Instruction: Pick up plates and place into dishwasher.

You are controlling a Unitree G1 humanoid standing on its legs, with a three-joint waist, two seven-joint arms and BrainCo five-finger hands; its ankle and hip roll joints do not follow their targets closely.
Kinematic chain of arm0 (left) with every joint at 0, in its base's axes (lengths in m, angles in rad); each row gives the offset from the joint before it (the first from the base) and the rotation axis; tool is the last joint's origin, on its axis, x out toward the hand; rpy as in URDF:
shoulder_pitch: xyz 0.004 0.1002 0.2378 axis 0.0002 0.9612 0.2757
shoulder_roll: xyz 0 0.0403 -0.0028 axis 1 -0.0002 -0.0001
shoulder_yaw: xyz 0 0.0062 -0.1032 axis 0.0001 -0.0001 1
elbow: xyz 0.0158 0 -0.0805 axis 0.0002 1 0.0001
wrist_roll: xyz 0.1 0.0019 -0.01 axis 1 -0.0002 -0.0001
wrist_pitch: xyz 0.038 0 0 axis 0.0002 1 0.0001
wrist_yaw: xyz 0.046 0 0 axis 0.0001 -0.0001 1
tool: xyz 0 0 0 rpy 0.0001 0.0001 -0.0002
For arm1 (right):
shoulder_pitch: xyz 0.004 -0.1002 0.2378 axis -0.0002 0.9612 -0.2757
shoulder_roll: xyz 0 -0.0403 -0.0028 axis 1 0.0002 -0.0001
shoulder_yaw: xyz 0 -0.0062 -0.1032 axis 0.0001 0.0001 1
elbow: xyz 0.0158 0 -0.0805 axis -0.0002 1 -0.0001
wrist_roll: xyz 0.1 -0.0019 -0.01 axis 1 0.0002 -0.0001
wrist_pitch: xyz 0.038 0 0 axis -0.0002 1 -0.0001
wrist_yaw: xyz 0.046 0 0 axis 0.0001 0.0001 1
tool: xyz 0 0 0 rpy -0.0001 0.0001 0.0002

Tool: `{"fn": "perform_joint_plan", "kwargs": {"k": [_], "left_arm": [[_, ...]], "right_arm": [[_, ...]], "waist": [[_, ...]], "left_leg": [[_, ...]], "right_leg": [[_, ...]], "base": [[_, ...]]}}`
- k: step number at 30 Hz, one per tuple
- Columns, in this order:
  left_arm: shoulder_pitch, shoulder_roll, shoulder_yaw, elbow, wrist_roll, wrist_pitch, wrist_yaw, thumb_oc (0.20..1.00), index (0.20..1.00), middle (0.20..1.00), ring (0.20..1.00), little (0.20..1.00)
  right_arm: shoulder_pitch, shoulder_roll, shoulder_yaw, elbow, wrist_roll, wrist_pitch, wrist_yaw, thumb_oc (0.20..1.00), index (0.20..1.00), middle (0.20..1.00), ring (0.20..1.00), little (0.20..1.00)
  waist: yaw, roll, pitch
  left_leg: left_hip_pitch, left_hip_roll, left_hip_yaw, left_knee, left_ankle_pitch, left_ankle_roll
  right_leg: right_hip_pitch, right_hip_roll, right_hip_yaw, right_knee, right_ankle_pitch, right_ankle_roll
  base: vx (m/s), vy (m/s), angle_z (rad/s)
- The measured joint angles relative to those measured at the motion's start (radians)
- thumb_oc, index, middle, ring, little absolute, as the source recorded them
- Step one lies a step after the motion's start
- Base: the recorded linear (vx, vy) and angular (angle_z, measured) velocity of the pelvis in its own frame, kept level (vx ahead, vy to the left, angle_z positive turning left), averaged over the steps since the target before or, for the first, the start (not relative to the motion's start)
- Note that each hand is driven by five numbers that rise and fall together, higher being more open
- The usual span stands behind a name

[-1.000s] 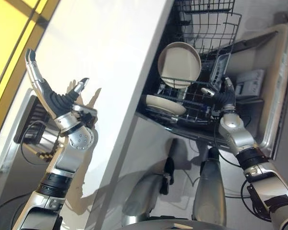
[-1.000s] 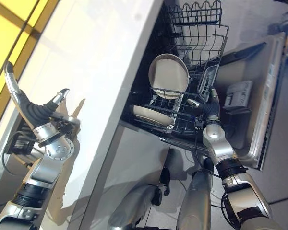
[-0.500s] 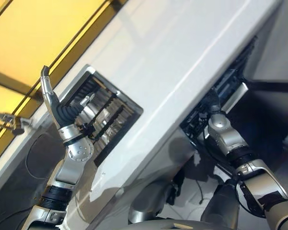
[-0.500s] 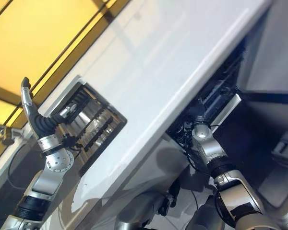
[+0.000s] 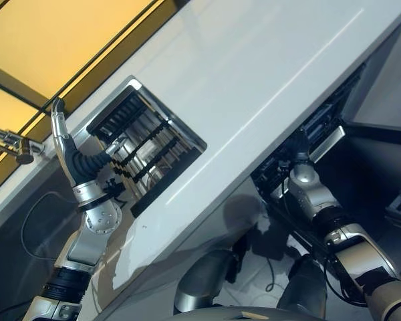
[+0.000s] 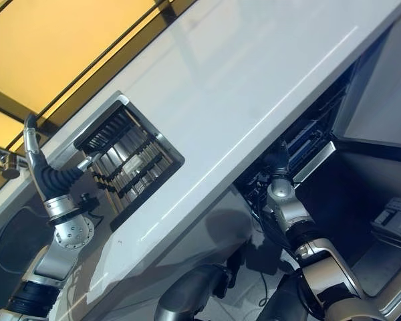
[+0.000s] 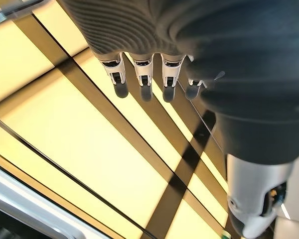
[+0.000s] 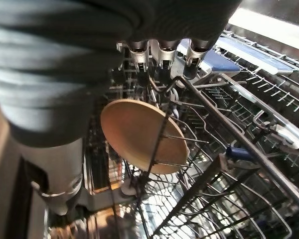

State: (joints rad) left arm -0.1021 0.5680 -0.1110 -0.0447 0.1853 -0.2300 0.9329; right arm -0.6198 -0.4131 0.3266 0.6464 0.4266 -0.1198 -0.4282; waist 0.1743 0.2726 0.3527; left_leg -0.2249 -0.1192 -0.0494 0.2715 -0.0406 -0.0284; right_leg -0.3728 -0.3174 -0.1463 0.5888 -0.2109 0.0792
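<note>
1. The right robot hand (image 8: pixel 159 52) is inside the open dishwasher (image 5: pixel 307 144), under the edge of the white surface (image 5: pixel 254 73). Its fingers reach straight forward among the wires of the rack (image 8: pixel 224 149) with nothing held between them.
2. A tan plate (image 8: pixel 142 134) stands on edge in the rack just beyond that hand's fingertips. A rack wire crosses in front of it, and the fingers are not closed round it. I cannot tell whether a fingertip touches its rim.
3. The left robot hand (image 5: pixel 70 144) is raised over the surface with straight, relaxed fingers, empty. It is just beside the slotted drying rack (image 5: pixel 144 150) sunk into the surface, with a tap (image 5: pixel 13 144) on its far side.
4. In the left wrist view the fingers (image 7: pixel 142 74) point at yellow wall panels, with nothing in front of them.
5. My reading is that two plates are already loaded and the right hand is at the end of pushing the loaded rack in.
6. The next move probably calls for drawing the right hand straight back out of the rack, keeping the fingers clear of the wires so the plate is not tipped.
7. After that, any rack still sticking out must be pushed in. No other plate can be made out on the surface near either hand.
</note>
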Motion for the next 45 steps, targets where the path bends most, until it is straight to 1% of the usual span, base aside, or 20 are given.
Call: {"fn": "perform_joint_plan", "kwargs": {"k": [2, 5, 6, 7, 8, 9, 11, 14, 18, 20, 21, 23, 25, 27, 28, 31, 34, 36, 40, 45], "left_arm": [[-0.016, 0.000, -0.021, 0.000, 0.000, 0.011, 0.012, 1.000, 1.000, 1.000, 1.000, 1.000], [-0.031, 0.001, -0.039, 0.000, 0.000, 0.026, 0.026, 1.000, 1.000, 1.000, 1.000, 1.000], [-0.041, 0.001, -0.039, 0.001, 0.000, 0.031, 0.033, 1.000, 1.000, 1.000, 1.000, 1.000], [-0.055, 0.001, -0.041, 0.001, 0.000, 0.035, 0.036, 1.000, 1.000, 1.000, 1.000, 1.000], [-0.074, 0.001, -0.049, 0.007, 0.000, 0.041, 0.041, 1.000, 1.000, 1.000, 1.000, 1.000], [-0.075, 0.003, -0.049, 0.008, 0.000, 0.045, 0.053, 1.000, 1.000, 1.000, 1.000, 1.000], [-0.075, 0.003, -0.051, 0.009, 0.000, 0.049, 0.058, 1.000, 1.000, 1.000, 1.000, 1.000], [-0.081, 0.000, -0.056, 0.009, 0.000, 0.051, 0.059, 1.000, 1.000, 1.000, 1.000, 1.000], [-0.078, -0.002, -0.056, 0.009, 0.001, 0.064, 0.065, 1.000, 1.000, 1.000, 1.000, 1.000], [-0.075, -0.003, -0.056, 0.009, 0.031, 0.067, 0.067, 1.000, 1.000, 1.000, 1.000, 1.000], [-0.074, -0.003, -0.055, 0.009, 0.043, 0.067, 0.068, 1.000, 1.000, 1.000, 1.000, 1.000], [-0.063, -0.004, -0.038, -0.003, 0.050, 0.067, 0.070, 1.000, 1.000, 1.000, 1.000, 1.000], [-0.063, -0.004, -0.024, -0.007, 0.067, 0.067, 0.070, 1.000, 1.000, 1.000, 1.000, 1.000], [-0.065, -0.004, -0.019, -0.010, 0.077, 0.067, 0.070, 1.000, 1.000, 1.000, 1.000, 1.000], [-0.065, -0.006, -0.018, -0.010, 0.077, 0.067, 0.070, 1.000, 1.000, 1.000, 1.000, 1.000], [-0.035, -0.008, 0.001, -0.016, 0.077, 0.064, 0.070, 1.000, 1.000, 1.000, 1.000, 1.000], [-0.019, -0.023, 0.020, -0.015, 0.077, 0.052, 0.070, 1.000, 1.000, 1.000, 1.000, 1.000], [0.001, -0.034, 0.027, -0.017, 0.078, 0.038, 0.070, 1.000, 1.000, 1.000, 1.000, 1.000], [0.039, -0.060, 0.039, -0.021, 0.116, 0.005, 0.070, 1.000, 1.000, 1.000, 1.000, 1.000], [0.058, -0.063, 0.044, -0.021, 0.116, -0.005, 0.073, 1.000, 1.000, 1.000, 1.000, 1.000]], "right_arm": [[-0.014, 0.006, -0.003, -0.015, 0.000, -0.014, -0.021, 1.000, 1.000, 1.000, 1.000, 1.000], [-0.016, 0.011, -0.046, -0.049, -0.002, -0.011, -0.068, 1.000, 1.000, 1.000, 1.000, 1.000], [-0.015, 0.003, -0.055, -0.063, -0.005, -0.006, -0.087, 1.000, 1.000, 1.000, 1.000, 1.000], [-0.015, 0.004, -0.066, -0.072, -0.005, 0.006, -0.102, 1.000, 1.000, 1.000, 1.000, 1.000], [-0.010, -0.010, -0.086, -0.081, -0.007, 0.023, -0.117, 1.000, 1.000, 1.000, 1.000, 1.000], [-0.005, -0.015, -0.089, -0.103, -0.018, 0.040, -0.130, 1.000, 1.000, 1.000, 1.000, 1.000], [0.007, -0.028, -0.101, -0.155, -0.040, 0.062, -0.145, 1.000, 1.000, 1.000, 1.000, 1.000], [0.040, -0.050, -0.140, -0.192, -0.079, 0.082, -0.156, 1.000, 1.000, 1.000, 1.000, 1.000], [0.134, -0.074, -0.183, -0.253, -0.102, 0.087, -0.165, 1.000, 1.000, 1.000, 1.000, 1.000], [0.175, -0.075, -0.214, -0.264, -0.102, 0.087, -0.167, 1.000, 1.000, 1.000, 1.000, 1.000], [0.194, -0.076, -0.229, -0.271, -0.102, 0.086, -0.169, 1.000, 1.000, 1.000, 1.000, 1.000], [0.236, -0.077, -0.243, -0.306, -0.106, 0.085, -0.176, 1.000, 1.000, 1.000, 1.000, 1.000], [0.265, -0.075, -0.258, -0.334, -0.133, 0.083, -0.191, 1.000, 1.000, 1.000, 1.000, 1.000], [0.303, -0.071, -0.283, -0.361, -0.162, 0.081, -0.229, 1.000, 1.000, 1.000, 1.000, 1.000], [0.333, -0.071, -0.294, -0.373, -0.172, 0.074, -0.247, 1.000, 1.000, 1.000, 1.000, 1.000], [0.412, -0.062, -0.338, -0.404, -0.177, 0.061, -0.304, 1.000, 1.000, 1.000, 1.000, 1.000], [0.488, -0.020, -0.395, -0.415, -0.181, 0.044, -0.367, 1.000, 1.000, 1.000, 1.000, 1.000], [0.533, -0.001, -0.414, -0.432, -0.178, 0.043, -0.388, 1.000, 1.000, 1.000, 1.000, 1.000], [0.636, 0.031, -0.465, -0.449, -0.143, 0.005, -0.403, 1.000, 1.000, 1.000, 1.000, 1.000], [0.677, 0.068, -0.476, -0.447, -0.115, -0.002, -0.432, 1.000, 1.000, 1.000, 1.000, 1.000]], "waist": [[-0.020, 0.000, 0.000], [-0.069, 0.000, 0.000], [-0.084, -0.002, 0.002], [-0.087, -0.002, 0.003], [-0.104, -0.007, 0.007], [-0.106, -0.006, 0.010], [-0.129, -0.008, 0.022], [-0.151, -0.010, 0.044], [-0.191, -0.014, 0.052], [-0.192, -0.015, 0.053], [-0.194, -0.015, 0.054], [-0.219, -0.016, 0.057], [-0.222, -0.017, 0.059], [-0.241, -0.020, 0.060], [-0.242, -0.023, 0.063], [-0.255, -0.024, 0.064], [-0.284, -0.033, 0.070], [-0.298, -0.036, 0.072], [-0.334, -0.040, 0.072], [-0.353, -0.042, 0.070]], "left_leg": [[-0.002, -0.005, 0.026, 0.000, -0.005, 0.011], [-0.014, -0.007, 0.053, 0.000, -0.011, 0.023], [-0.023, -0.005, 0.053, -0.002, -0.009, 0.025], [-0.032, -0.001, 0.062, -0.003, -0.009, 0.026], [-0.032, 0.012, 0.074, -0.004, -0.008, 0.025], [-0.032, 0.013, 0.079, -0.006, -0.009, 0.025], [-0.026, 0.021, 0.095, -0.010, -0.010, 0.023], [-0.009, 0.029, 0.110, -0.021, -0.011, 0.022], [0.006, 0.036, 0.134, -0.037, -0.011, 0.023], [0.013, 0.045, 0.156, -0.045, -0.015, 0.028], [0.021, 0.045, 0.161, -0.051, -0.015, 0.028], [0.023, 0.045, 0.161, -0.055, -0.015, 0.028], [0.024, 0.048, 0.172, -0.061, -0.016, 0.027], [0.030, 0.049, 0.182, -0.069, -0.015, 0.027], [0.040, 0.051, 0.186, -0.076, -0.016, 0.027], [0.065, 0.054, 0.192, -0.101, -0.016, 0.026], [0.109, 0.061, 0.206, -0.128, -0.017, 0.025], [0.134, 0.064, 0.212, -0.144, -0.017, 0.025], [0.173, 0.062, 0.217, -0.164, -0.018, 0.024], [0.196, 0.053, 0.241, -0.186, -0.019, 0.024]], "right_leg": [[-0.018, 0.000, 0.029, -0.001, 0.008, 0.008], [-0.040, 0.004, 0.063, -0.021, 0.027, 0.019], [-0.051, 0.010, 0.072, -0.032, 0.038, 0.020], [-0.059, 0.019, 0.079, -0.044, 0.050, 0.019], [-0.063, 0.030, 0.087, -0.052, 0.059, 0.021], [-0.061, 0.039, 0.090, -0.067, 0.069, 0.021], [-0.066, 0.056, 0.112, -0.081, 0.080, 0.015], [-0.066, 0.076, 0.143, -0.096, 0.097, 0.011], [-0.067, 0.091, 0.168, -0.111, 0.106, 0.011], [-0.071, 0.105, 0.186, -0.122, 0.114, 0.013], [-0.070, 0.109, 0.194, -0.124, 0.116, 0.012], [-0.071, 0.112, 0.197, -0.128, 0.117, 0.013], [-0.078, 0.123, 0.215, -0.137, 0.125, 0.013], [-0.080, 0.130, 0.225, -0.142, 0.132, 0.018], [-0.078, 0.136, 0.234, -0.143, 0.134, 0.020], [-0.062, 0.150, 0.249, -0.167, 0.139, 0.013], [-0.032, 0.164, 0.261, -0.181, 0.144, 0.016], [-0.021, 0.172, 0.271, -0.186, 0.141, 0.010], [0.000, 0.181, 0.285, -0.185, 0.137, 0.008], [-0.014, 0.191, 0.321, -0.180, 0.139, 0.010]], "base": [[-0.08, 0.040, -0.34], [-0.08, -0.006, -0.31], [-0.09, -0.059, -0.30], [-0.08, -0.066, -0.31], [-0.10, -0.100, -0.34], [-0.06, -0.086, -0.33], [-0.05, -0.096, -0.38], [-0.04, -0.083, -0.39], [-0.03, -0.074, -0.26], [-0.03, -0.063, -0.30], [-0.03, -0.057, -0.27], [-0.04, -0.054, -0.15], [-0.03, -0.027, -0.25], [-0.03, 0.005, -0.22], [-0.02, 0.012, -0.24], [0.01, 0.017, -0.25], [0.04, 0.026, -0.18], [0.06, 0.024, -0.24], [0.06, 0.064, -0.17], [0.02, 0.112, -0.30]]}}
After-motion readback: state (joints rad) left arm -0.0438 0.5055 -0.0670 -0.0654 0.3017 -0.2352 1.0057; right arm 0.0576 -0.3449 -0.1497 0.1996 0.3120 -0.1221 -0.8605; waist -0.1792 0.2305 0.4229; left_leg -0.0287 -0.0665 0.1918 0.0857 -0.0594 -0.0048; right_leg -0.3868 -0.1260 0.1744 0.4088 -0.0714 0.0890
